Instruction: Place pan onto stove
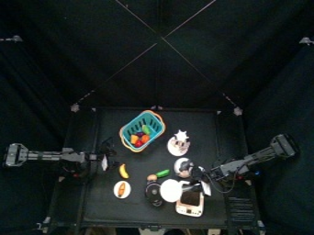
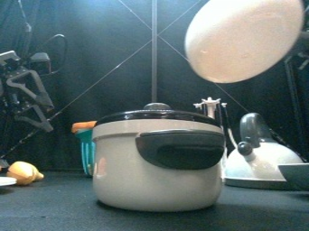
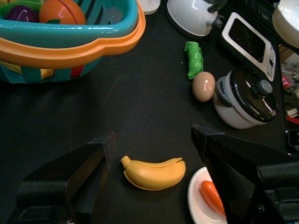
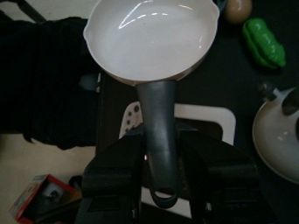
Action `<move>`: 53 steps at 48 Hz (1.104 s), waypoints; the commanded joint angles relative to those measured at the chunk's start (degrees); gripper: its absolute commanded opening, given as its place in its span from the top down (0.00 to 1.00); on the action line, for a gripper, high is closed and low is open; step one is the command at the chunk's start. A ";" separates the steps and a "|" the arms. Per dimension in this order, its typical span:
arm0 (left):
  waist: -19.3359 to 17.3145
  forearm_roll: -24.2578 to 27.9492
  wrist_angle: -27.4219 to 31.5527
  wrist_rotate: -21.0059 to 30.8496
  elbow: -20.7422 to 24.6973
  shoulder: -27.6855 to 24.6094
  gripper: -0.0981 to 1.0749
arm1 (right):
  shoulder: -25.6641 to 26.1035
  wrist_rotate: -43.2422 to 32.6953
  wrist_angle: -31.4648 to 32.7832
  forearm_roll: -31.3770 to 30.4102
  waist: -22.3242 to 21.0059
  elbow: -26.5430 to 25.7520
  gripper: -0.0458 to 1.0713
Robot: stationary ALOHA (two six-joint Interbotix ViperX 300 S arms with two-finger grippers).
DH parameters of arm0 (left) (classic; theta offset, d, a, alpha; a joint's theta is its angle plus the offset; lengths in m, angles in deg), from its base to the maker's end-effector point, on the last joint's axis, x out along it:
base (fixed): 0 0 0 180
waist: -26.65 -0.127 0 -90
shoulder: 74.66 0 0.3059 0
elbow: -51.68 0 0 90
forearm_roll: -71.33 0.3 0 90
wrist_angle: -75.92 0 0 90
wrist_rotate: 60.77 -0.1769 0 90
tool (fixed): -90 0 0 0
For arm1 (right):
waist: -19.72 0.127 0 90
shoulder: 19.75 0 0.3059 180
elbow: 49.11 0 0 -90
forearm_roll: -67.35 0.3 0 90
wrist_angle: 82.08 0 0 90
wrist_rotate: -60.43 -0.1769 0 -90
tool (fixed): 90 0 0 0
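The pan (image 4: 152, 39), a small round whitish pan with a dark handle (image 4: 158, 131), hangs in the air with my right gripper (image 4: 158, 171) shut on that handle. From above, the pan (image 1: 171, 191) is a bright disc just left of the white stove (image 1: 190, 204) at the table's front. The stove's rounded white edge (image 4: 222, 112) shows under the handle. In the front view the pan (image 2: 241, 36) floats high at the right, tilted. My left gripper (image 3: 149, 144) rests open above a banana (image 3: 155, 172) on the table's left side.
A grey lidded pot (image 2: 157, 158) stands large at the front, with a white kettle (image 2: 259, 153) to its right. An orange-rimmed basket (image 1: 141, 128) and a star-topped utensil stand sit further back. A green vegetable (image 3: 195, 59) and an egg (image 3: 205, 85) lie mid-table.
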 commanded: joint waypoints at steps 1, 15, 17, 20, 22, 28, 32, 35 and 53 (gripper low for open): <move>-0.09 -0.97 -0.44 0.00 1.49 -0.09 0.06 | 0.53 0.00 2.02 1.58 0.62 0.00 0.70; -0.18 -2.55 -0.44 -0.26 1.05 -0.09 0.06 | 0.53 0.00 6.33 7.29 2.64 1.49 0.70; -0.18 -2.55 -0.44 -0.18 1.05 -0.09 0.06 | 0.53 0.00 6.77 7.56 2.72 1.76 0.70; -0.35 -2.55 -0.44 -0.18 1.14 -0.09 0.06 | 0.53 -0.09 7.65 7.82 2.81 2.02 0.70; -0.53 -2.55 -0.44 -0.18 1.14 -0.09 0.06 | 0.53 -0.09 8.44 7.91 2.72 2.02 0.70; -0.70 -2.64 -0.44 -0.09 1.14 -0.09 0.06 | 0.70 -0.09 11.43 8.70 2.72 2.02 0.70; -0.79 -2.81 -0.44 -0.09 1.05 -0.09 0.06 | 0.88 -0.09 13.54 8.79 2.72 1.93 0.70; -0.70 -2.90 -0.44 -0.09 0.97 -0.09 0.06 | 1.05 -0.09 14.85 8.61 2.72 1.93 0.70; -0.88 -2.99 -0.44 -0.18 0.97 -0.09 0.06 | -1.14 0.00 16.44 8.26 2.11 3.87 0.70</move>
